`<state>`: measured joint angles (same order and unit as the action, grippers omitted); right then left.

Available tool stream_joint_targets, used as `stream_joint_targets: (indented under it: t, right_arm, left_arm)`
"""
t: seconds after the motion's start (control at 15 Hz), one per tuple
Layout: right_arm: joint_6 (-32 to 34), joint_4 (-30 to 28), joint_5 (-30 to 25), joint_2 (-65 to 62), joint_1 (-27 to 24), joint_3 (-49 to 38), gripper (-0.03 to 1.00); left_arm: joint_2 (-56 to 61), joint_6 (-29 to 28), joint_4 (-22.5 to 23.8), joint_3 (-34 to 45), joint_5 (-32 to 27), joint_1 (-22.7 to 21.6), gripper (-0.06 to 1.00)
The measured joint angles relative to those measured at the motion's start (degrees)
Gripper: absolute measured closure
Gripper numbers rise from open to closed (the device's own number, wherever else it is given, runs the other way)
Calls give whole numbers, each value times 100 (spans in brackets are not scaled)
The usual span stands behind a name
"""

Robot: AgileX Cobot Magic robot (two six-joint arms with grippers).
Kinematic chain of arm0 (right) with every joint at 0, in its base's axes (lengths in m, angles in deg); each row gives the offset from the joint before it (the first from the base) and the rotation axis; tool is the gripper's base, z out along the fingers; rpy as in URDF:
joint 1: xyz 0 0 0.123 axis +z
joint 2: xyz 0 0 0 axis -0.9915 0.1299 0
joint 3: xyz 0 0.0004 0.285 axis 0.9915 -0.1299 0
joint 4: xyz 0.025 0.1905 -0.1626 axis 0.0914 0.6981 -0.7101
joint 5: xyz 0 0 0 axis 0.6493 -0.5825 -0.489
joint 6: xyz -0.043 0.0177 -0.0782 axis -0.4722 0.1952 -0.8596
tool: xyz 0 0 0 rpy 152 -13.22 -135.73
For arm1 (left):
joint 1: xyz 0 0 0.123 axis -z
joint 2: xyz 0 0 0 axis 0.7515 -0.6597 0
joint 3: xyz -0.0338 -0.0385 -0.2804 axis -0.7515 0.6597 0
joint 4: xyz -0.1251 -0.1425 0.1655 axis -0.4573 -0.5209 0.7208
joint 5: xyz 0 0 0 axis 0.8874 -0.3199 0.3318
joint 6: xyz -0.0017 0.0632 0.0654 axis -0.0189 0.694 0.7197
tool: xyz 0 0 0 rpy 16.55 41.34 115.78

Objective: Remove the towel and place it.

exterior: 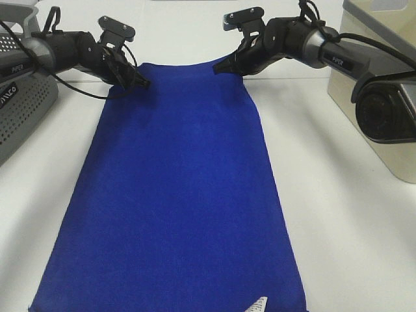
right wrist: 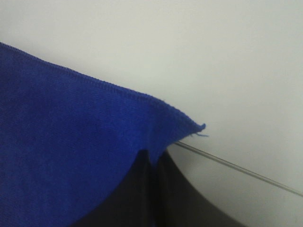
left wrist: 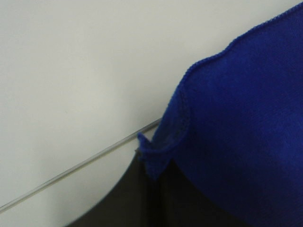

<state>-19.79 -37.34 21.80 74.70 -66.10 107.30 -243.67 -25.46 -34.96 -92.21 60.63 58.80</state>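
- The towel (exterior: 179, 195) is a long blue cloth spread over the white table (exterior: 344, 214), running from the far middle down to the near edge of the exterior high view.
- A small white label (exterior: 258, 305) shows at its near short edge.
- The left gripper (exterior: 140, 81) pinches the far left corner of the towel; the left wrist view shows that corner folded between the dark fingers (left wrist: 142, 198), pressed together on it.
- The right gripper (exterior: 224, 67) pinches the far right corner, its dark fingers (right wrist: 142, 194) closed on the hem.
- A grey perforated basket (exterior: 23, 104) stands at the far left.
- A beige box (exterior: 370, 84) stands at the far right.
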Motion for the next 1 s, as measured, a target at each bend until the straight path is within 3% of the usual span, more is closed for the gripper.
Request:
stream_joint_targets:
  t: [0.13,0.27,0.4,0.47,0.53,0.6,0.8,1.0]
  right_arm:
    - [0,0,6,0,0,0,94]
    - [0,0,23,0,0,0,88]
    - [0,0,201,0,-17,0,69]
    - [0,23,309,0,-92,0,48]
    - [0,23,309,0,-92,0,48]
    - [0,29,315,0,-178,0,41]
    - [0,40,309,0,-235,0,40]
    - [0,57,-212,-52,-264,0,37]
  left_arm:
    - [-6,0,0,0,40,0,91]
    - [-6,0,0,0,92,0,82]
    - [-6,0,0,0,246,-17,62]
    - [-6,0,23,0,424,-92,48]
    - [-6,0,23,0,424,-92,48]
    - [-6,-23,29,0,481,-166,42]
    - [-6,-120,34,0,493,-183,41]
    - [-6,-269,34,-206,166,-183,34]
